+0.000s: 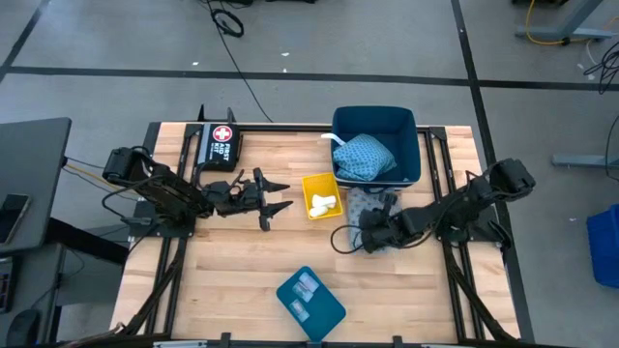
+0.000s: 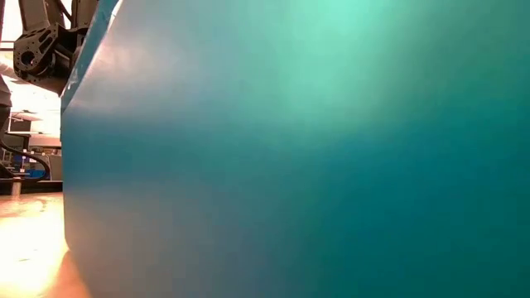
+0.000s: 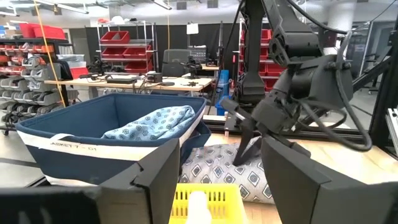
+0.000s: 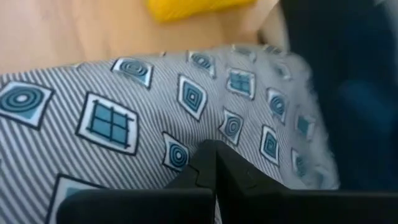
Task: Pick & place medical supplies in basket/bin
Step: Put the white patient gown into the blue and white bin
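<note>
A grey-blue patterned pad (image 1: 362, 204) (image 4: 155, 106) lies on the table right of the yellow tray (image 1: 321, 196), in front of the blue bin (image 1: 377, 145), and leans against the bin's near wall. My right gripper (image 1: 372, 232) (image 4: 215, 163) is shut at the pad's near part. A blue patterned pad (image 1: 364, 156) (image 3: 155, 123) lies inside the bin. White rolls (image 1: 323, 203) sit in the yellow tray. Clear packets (image 1: 304, 287) rest on a teal lid (image 1: 310, 302). My left gripper (image 1: 275, 194) (image 3: 217, 186) is open and holds nothing, left of the yellow tray. My right gripper is shut with its fingertips (image 4: 205, 155) in the cloth of the grey-blue pad's near part (image 4: 186, 134), slanting down from the table's right. The fingers themselves hide the pinch, so I cannot tell how many layers are held. The pad lies on the table.
A black case with a red-and-white cross (image 1: 221, 143) sits at the far left of the table. The teal lid (image 2: 290, 149) fills nearly all of the low view. Bare wood shows on the near left (image 1: 222, 280). The yellow tray (image 3: 205, 198) is just ahead of my left fingers.
</note>
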Robot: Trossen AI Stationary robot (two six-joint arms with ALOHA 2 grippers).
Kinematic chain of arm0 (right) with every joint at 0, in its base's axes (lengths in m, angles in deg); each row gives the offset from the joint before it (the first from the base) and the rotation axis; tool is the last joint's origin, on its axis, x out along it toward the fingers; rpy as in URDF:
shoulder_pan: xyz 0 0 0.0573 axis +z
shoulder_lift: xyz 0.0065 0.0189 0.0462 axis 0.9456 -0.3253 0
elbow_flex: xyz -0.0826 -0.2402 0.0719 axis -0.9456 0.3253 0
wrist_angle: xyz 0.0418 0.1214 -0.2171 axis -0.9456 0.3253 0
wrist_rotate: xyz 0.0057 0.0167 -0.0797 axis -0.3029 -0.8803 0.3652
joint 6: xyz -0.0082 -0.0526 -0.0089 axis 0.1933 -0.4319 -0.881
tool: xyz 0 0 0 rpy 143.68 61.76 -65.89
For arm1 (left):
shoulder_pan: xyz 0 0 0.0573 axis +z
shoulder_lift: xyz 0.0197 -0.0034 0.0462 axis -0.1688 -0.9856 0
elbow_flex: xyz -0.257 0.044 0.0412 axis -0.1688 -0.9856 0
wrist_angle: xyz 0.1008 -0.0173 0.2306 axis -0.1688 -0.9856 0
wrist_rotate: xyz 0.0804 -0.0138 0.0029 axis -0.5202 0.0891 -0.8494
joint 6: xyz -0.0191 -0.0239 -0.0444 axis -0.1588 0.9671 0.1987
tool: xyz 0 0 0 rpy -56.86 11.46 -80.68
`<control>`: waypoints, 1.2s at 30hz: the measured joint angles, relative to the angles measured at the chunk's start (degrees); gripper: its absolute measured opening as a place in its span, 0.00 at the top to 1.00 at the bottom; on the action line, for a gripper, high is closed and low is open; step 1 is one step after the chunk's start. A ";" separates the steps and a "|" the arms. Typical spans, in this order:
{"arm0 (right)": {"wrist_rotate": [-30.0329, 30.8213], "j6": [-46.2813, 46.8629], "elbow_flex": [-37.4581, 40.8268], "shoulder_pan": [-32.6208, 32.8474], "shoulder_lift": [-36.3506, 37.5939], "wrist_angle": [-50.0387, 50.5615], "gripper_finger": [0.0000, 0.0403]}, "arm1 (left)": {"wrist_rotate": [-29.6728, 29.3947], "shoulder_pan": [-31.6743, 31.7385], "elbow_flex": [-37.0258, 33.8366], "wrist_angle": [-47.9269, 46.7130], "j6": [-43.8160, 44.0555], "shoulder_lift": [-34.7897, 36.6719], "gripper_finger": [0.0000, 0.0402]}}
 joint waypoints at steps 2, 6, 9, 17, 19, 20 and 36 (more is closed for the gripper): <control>1.79 -1.12 -0.19 0.21 0.83 0.07 1.00 | 0.02 0.01 0.00 0.00 0.00 0.00 0.47; 3.15 -3.84 -3.31 1.94 3.22 1.52 1.00 | 0.00 0.01 0.00 -0.02 0.00 0.00 0.47; 3.70 -4.08 -7.32 4.11 4.20 4.74 1.00 | 0.02 0.01 0.01 -0.06 0.02 0.00 0.47; -7.85 -2.99 -15.08 9.99 4.10 8.58 0.96 | 0.04 0.01 0.02 -0.90 0.02 0.00 0.47; -9.90 -2.10 -15.21 11.64 4.08 8.49 0.90 | 0.04 -0.02 0.02 -1.09 -0.13 0.00 0.47; -10.78 -1.66 -15.21 12.33 4.08 8.66 0.86 | 0.04 -0.02 0.02 -1.06 -0.13 0.00 0.47; -14.58 4.03 -14.62 14.38 -1.07 11.58 0.25 | 0.67 -0.02 0.02 -1.08 -0.17 0.00 0.47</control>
